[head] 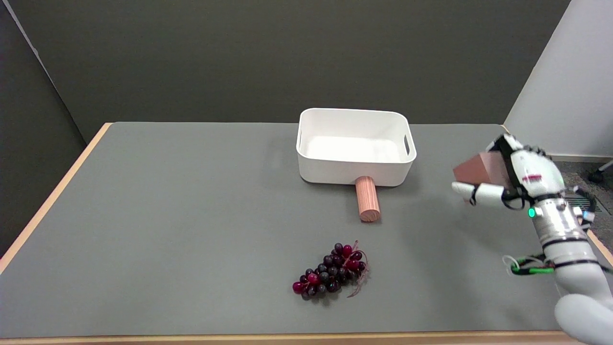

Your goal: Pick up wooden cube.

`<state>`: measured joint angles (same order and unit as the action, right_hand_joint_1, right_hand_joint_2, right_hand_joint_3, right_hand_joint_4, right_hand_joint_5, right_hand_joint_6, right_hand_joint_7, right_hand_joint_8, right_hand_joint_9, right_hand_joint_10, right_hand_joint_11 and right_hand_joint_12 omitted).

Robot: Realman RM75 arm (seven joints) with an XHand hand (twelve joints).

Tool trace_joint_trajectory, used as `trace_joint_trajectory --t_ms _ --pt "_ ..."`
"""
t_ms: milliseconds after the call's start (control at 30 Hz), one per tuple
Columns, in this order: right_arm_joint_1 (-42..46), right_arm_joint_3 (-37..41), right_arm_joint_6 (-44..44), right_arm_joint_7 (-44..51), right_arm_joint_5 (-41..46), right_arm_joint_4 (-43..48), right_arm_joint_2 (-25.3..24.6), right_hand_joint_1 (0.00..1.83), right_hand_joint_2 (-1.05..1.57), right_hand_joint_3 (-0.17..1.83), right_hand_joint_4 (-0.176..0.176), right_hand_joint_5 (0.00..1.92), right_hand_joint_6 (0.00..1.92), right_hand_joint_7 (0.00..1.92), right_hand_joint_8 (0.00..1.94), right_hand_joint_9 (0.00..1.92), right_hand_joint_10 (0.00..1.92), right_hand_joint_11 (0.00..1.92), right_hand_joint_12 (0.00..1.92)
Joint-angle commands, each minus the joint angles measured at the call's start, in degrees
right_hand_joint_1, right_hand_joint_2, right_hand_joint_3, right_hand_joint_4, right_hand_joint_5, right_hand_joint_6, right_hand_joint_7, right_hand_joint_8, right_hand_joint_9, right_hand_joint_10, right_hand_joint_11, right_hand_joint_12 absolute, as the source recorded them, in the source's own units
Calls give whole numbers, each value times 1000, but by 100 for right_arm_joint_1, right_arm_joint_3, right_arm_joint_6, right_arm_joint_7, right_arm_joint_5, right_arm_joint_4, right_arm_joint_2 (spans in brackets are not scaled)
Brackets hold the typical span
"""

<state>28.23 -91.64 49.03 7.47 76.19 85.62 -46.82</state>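
**Spotter:** Cube first. Your wooden cube (480, 170) is off the table (191, 215), up in the air near the right edge, gripped by your right hand (515, 179) with one finger under it and others over its far top edge.

**Operator:** So the grasp looks fine?

**Spotter:** It looks held, and the lower finger reaches along the block to about its left end. You want to keep your fingers clamped, keep the wrist level, and raise slowly straight up; avoid any quick swing that could let the cube pivot out.

**Operator:** Anything nearby to worry about?

**Spotter:** Not much. Your white bin (355, 165) stands to the left, well apart, with the wooden cylinder (368, 199) touching its near wall. Grapes (330, 271) lie nearer the front. You have free space beneath the hand.
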Motion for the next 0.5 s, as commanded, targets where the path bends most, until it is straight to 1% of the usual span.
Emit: trace_joint_trajectory --t_ms 33,100,133,167,233,267,333,400,500 --pt "-1019 547 -441 -17 -1296 1380 703 1140 1295 137 -176 343 1663 751 1538 802 1432 866 1921" --pt "-1418 482 -547 -17 -1442 1464 817 1141 1294 138 -176 345 1662 752 1537 802 1431 869 1921" --pt "-1602 430 -603 -17 -1482 1473 851 1142 1309 104 -176 348 1658 754 1532 815 1395 869 1892" --pt "-1821 290 -672 -17 -1495 1456 879 1142 1345 21 -176 354 1650 759 1522 846 1309 866 1823" --pt "-2293 24 -852 -17 -1497 1335 900 1143 1308 100 -176 351 1657 758 1523 818 1385 872 1889" --pt "-2608 -145 -978 -17 -1492 1240 859 1143 1290 139 -176 349 1661 757 1524 804 1422 875 1921" --pt "-3229 -510 -1160 -17 -1490 943 721 1144 1288 139 -176 352 1659 760 1520 803 1420 875 1921" --pt "-4020 -1086 -1416 -44 -1490 456 510 1147 1283 142 -176 358 1657 765 1510 801 1414 874 1921" --pt "-4871 -1680 -1664 -106 -1478 -340 234 1147 1283 141 -176 359 1653 766 1509 801 1413 866 1921"
